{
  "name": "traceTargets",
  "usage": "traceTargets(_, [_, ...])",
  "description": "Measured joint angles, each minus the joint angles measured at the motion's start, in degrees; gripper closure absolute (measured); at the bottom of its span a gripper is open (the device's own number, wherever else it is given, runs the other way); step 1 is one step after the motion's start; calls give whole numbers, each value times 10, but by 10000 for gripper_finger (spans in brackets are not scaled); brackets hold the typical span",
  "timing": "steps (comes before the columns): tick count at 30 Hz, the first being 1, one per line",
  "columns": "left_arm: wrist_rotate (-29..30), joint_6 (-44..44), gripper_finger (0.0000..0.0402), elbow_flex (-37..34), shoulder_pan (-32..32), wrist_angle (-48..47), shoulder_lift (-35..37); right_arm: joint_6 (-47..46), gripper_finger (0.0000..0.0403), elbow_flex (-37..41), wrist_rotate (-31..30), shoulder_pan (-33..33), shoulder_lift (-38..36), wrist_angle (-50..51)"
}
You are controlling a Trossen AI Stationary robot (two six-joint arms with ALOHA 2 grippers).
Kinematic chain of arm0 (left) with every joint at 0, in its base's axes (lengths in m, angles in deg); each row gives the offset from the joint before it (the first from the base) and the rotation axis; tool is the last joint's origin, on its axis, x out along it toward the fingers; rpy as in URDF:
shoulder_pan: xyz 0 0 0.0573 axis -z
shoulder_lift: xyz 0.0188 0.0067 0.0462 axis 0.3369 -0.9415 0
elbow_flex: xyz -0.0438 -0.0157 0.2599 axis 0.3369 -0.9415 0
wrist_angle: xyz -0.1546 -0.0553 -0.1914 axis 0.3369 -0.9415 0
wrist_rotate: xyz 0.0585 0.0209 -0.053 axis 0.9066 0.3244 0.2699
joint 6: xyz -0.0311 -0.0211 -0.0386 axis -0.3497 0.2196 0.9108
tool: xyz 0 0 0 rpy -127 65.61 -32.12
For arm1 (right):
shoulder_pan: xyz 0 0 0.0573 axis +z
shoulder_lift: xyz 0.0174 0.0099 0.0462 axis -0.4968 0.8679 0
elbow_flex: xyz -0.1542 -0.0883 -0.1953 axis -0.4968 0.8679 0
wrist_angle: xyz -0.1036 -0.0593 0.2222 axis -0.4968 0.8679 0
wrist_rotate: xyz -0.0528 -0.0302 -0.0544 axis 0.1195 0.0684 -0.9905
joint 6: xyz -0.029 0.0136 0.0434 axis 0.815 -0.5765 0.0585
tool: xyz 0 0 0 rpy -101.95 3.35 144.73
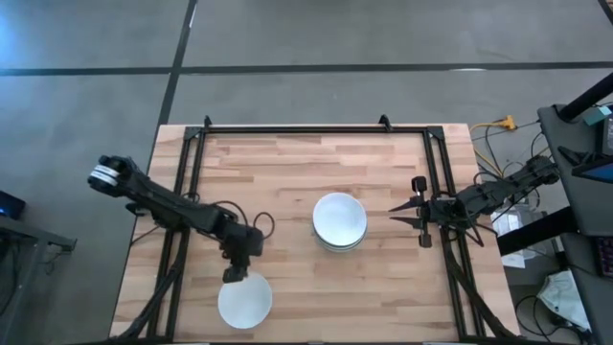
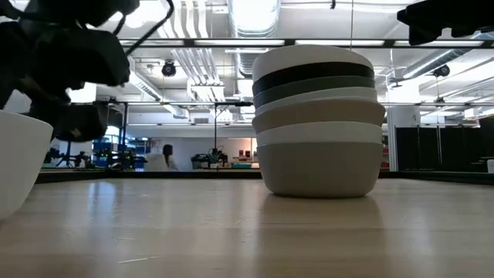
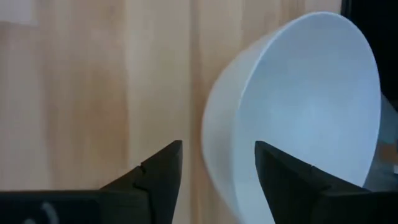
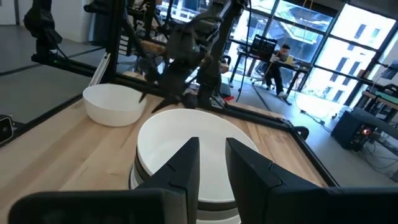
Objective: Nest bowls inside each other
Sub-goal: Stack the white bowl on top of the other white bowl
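High view: desk (image 1: 287, 172) fills the middle, stack of nested bowls (image 1: 339, 221) just right of centre, lone white bowl (image 1: 244, 302) at lower centre-left near the front edge. Low view shows the stack as white, black, grey-green and white layers, the upper bowls tilted down to the left.

Risks, judged: the lone bowl sits close to the desk's front edge, so a nudge from the left tool on approach could slide it off. Thin rim plus smooth sides means a pinch may slip or tip the bowl. Carrying it to the stack, a low pass could clip the top rim and shift the pile, and an off-centre drop would leave it cocked rather than seated.

Left tool (image 1: 233, 275) is just above the lone bowl's upper rim. Left wrist view shows its fingers (image 3: 163, 177) spread wide, straddling the bowl wall, not gripping, nothing held.

Right tool (image 1: 423, 213) waits at mid-right, apart from the stack, fingers partly apart, holding nothing.
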Motion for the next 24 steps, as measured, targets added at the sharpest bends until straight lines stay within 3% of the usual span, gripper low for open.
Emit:
traceTargets(7, [-16,0,225,4,-1,31,-81,0,330,0,-1,0,0,0])
traceTargets(10, [-15,-16,265,12,-1,28,-105,0,330,0,-1,0,0,0])
traceTargets(15, [-7,-65,378,31,-2,4,-121,1,330,0,-1,0,0,0])
traceTargets(18, [-7,-88,391,54,-4,-28,-107,1,330,0,-1,0,0,-1])
traceTargets(21, [21,-140,393,100,-7,-75,-83,1,330,0,-1,0,0,-2])
traceTargets(24, [104,-213,398,175,-11,-160,-50,1,330,0,-1,0,0,-4])
